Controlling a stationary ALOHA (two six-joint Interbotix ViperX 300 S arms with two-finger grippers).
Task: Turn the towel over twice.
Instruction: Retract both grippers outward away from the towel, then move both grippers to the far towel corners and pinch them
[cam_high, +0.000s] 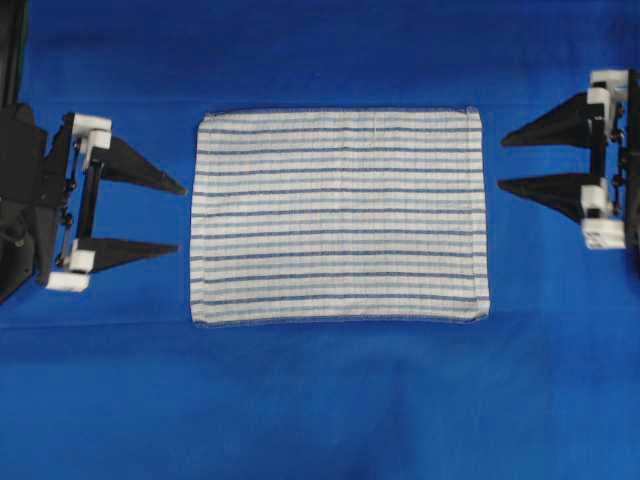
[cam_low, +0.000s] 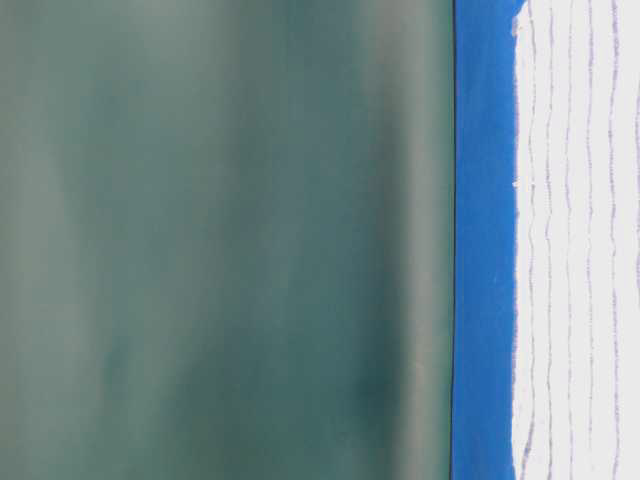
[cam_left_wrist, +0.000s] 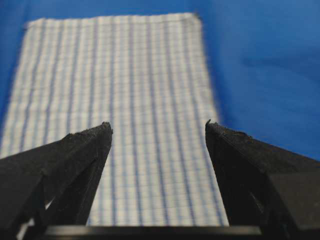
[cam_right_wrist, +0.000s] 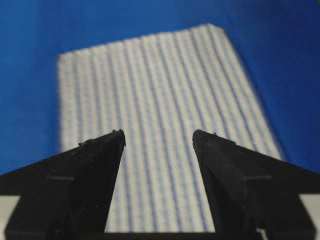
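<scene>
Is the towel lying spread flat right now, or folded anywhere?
Spread flat: the towel shows as one full rectangle, all four hems visible, no folds.

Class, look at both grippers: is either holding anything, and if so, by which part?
Nothing is held. The left gripper and right gripper are open, apart from the towel, which lies flat.

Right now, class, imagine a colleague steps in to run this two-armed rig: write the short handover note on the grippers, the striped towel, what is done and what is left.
Left gripper: open, empty, just off the towel's left edge.
Right gripper: open, empty, just off its right edge.
White rectangular woven towel with thin blue stripes: spread flat and smooth on the plain blue table covering, between the grippers, untouched.
Done: the pictures cannot say whether any turn has been made.
Left: grip an edge and turn the towel over, up to twice.
</scene>
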